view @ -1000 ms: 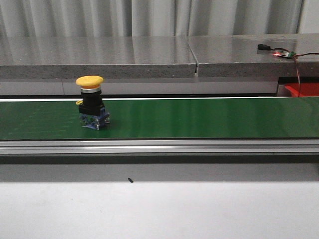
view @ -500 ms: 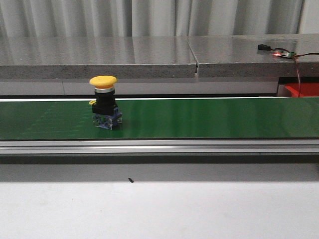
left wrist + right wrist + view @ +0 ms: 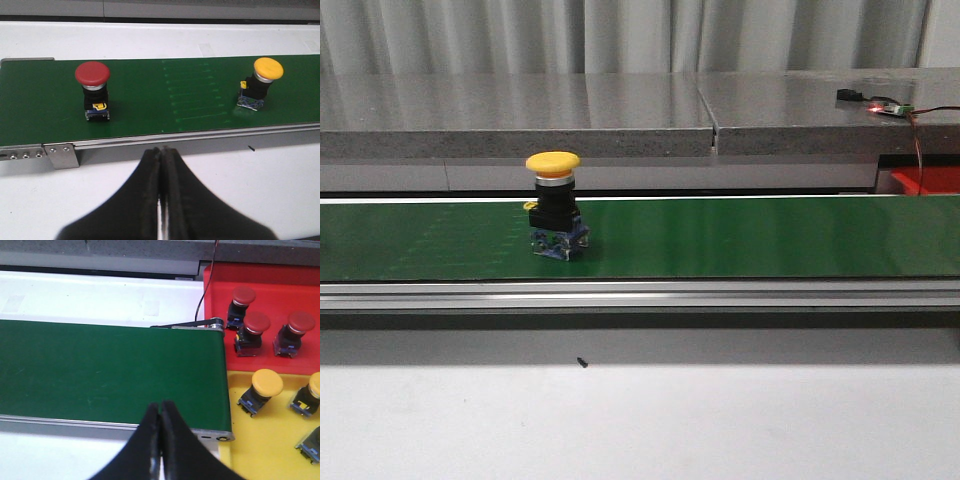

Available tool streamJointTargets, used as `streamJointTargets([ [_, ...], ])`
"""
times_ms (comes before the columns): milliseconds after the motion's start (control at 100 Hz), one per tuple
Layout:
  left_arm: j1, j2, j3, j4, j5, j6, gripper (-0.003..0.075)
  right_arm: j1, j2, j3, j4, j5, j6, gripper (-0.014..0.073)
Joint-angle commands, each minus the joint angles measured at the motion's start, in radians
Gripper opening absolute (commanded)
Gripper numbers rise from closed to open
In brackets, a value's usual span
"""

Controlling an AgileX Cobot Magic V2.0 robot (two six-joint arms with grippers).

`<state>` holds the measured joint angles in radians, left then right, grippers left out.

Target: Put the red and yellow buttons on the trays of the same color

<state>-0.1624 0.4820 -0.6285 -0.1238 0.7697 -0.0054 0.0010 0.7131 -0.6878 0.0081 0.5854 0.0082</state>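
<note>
The left tool (image 3: 160, 165) is pressed together, holding nothing, over the white table (image 3: 280, 180) just short of the green belt (image 3: 150, 100). Ahead of it on the belt stand a red button (image 3: 93, 82) to one side and a yellow button (image 3: 265, 77) to the other, well apart. The right tool (image 3: 160, 415) is also pressed together and empty, at the belt's end. Beside that end lie a red tray (image 3: 270, 285) with three red buttons and a yellow tray (image 3: 265, 445) with yellow ones.
</note>
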Motion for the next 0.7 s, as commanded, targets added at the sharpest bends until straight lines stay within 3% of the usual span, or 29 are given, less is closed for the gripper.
streamJointTargets([
  [0,-0.008,0.004,-0.026,-0.009,-0.061,-0.009,-0.0019,0.002,-0.006,-0.026,0.0,-0.062,-0.008,-0.0067],
  [690,-0.008,0.004,-0.026,-0.009,-0.061,-0.009,-0.0019,0.0,-0.005,-0.026,0.02,-0.062,-0.008,-0.0067],
])
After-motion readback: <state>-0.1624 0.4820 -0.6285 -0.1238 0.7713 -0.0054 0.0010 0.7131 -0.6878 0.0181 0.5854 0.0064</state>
